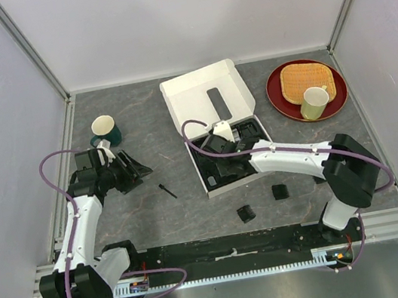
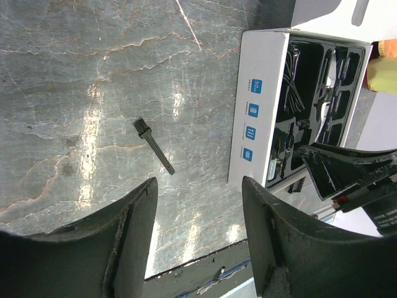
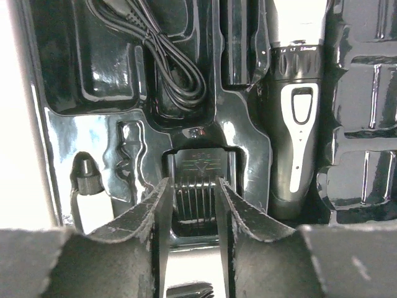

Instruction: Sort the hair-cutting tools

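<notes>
The right gripper reaches into the black tray. Its jaws sit narrow on each side of a comb guard in its slot. I can't tell if they squeeze it. The left gripper hangs partly open near the little brush on the bench, maybe to grab it next.

1. The white box has four small blue squares with white signs in a row down its side wall. The top square seems to read "50" above smaller letters that are too small to make out. The other three are blurred.
2. The clipper has tiny white figures on its dark collar. They look like "1.7" and "2.0mm", though this is not certain.
3. The comb guard has a raised mark on it that cannot be read.
</notes>
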`<move>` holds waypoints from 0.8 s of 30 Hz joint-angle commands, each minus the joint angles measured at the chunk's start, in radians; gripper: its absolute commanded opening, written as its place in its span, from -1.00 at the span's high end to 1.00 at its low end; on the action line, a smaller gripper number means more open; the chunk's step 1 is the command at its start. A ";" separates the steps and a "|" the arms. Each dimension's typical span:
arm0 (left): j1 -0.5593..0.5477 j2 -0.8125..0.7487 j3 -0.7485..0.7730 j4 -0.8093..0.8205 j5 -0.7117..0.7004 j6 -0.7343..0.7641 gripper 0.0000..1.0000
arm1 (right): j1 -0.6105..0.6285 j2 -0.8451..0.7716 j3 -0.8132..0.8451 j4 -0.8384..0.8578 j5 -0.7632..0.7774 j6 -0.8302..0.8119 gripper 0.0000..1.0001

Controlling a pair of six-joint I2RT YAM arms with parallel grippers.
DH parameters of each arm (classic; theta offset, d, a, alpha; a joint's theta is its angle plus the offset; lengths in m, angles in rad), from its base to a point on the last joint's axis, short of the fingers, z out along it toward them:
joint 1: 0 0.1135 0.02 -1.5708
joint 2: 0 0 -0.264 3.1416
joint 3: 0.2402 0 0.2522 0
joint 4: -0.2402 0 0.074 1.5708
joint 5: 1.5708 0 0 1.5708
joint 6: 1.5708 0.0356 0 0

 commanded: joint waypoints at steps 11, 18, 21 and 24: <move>0.004 -0.082 0.028 -0.038 -0.185 0.027 -0.26 | 0.149 -0.026 0.134 0.181 -0.279 -0.318 -0.47; 0.006 -0.087 0.044 -0.098 -0.349 -0.007 -0.26 | 0.161 0.222 0.382 0.087 -0.371 -0.385 -0.45; 0.007 -0.041 0.090 -0.145 -0.428 -0.020 -0.26 | 0.163 0.380 0.582 -0.069 -0.391 -0.377 -0.30; 0.010 -0.007 0.096 -0.158 -0.429 -0.023 -0.26 | 0.163 0.460 0.666 -0.123 -0.418 -0.357 -0.15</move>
